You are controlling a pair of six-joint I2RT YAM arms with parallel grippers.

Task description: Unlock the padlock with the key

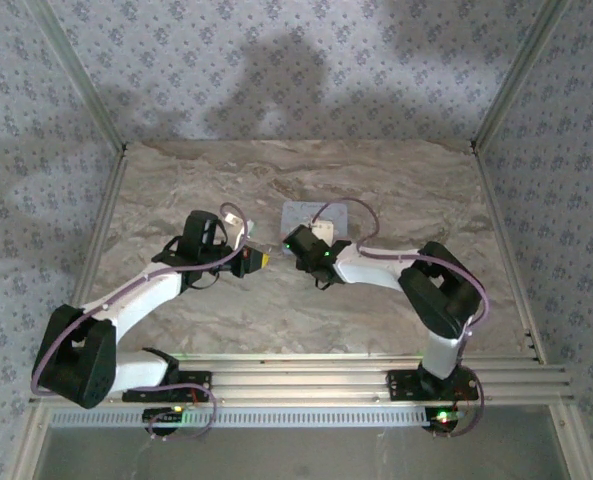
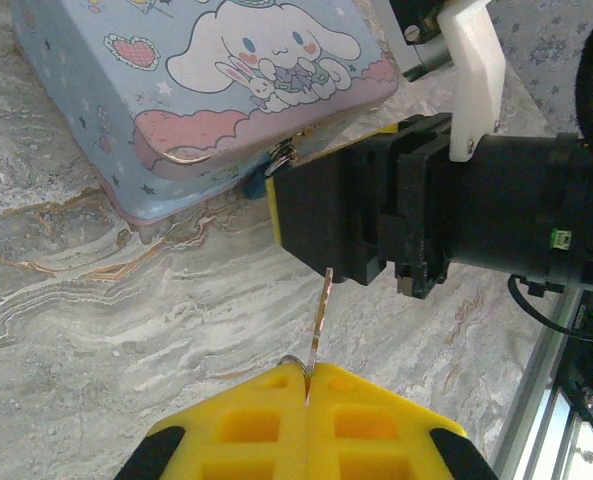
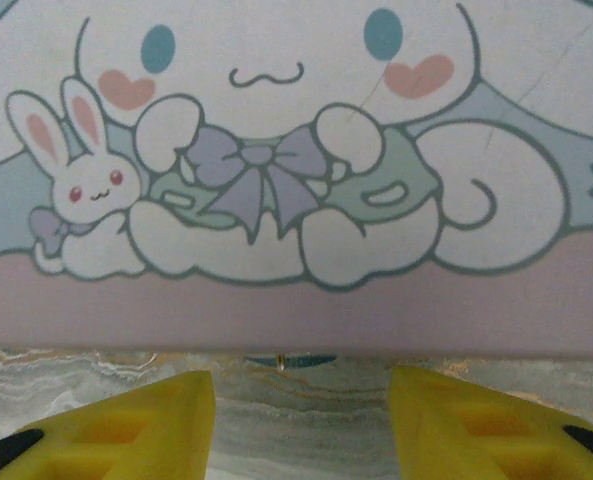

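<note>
The table (image 2: 126, 330) looks like smooth, veined marble with a soft sheen. The tin (image 2: 206, 90) is painted metal, slightly glossy. The thin key (image 2: 321, 320) is bare metal, and the left claw (image 2: 307, 385) has pads (image 2: 246, 425) of matt yellow foam.

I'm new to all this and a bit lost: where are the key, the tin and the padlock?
key (image 2: 321, 318): left wrist view, on its thin blade.
tin (image 2: 126, 95): left wrist view, on the picture lid.
padlock (image 3: 306, 358): right wrist view, on the teal sliver below the tin's edge.
</note>
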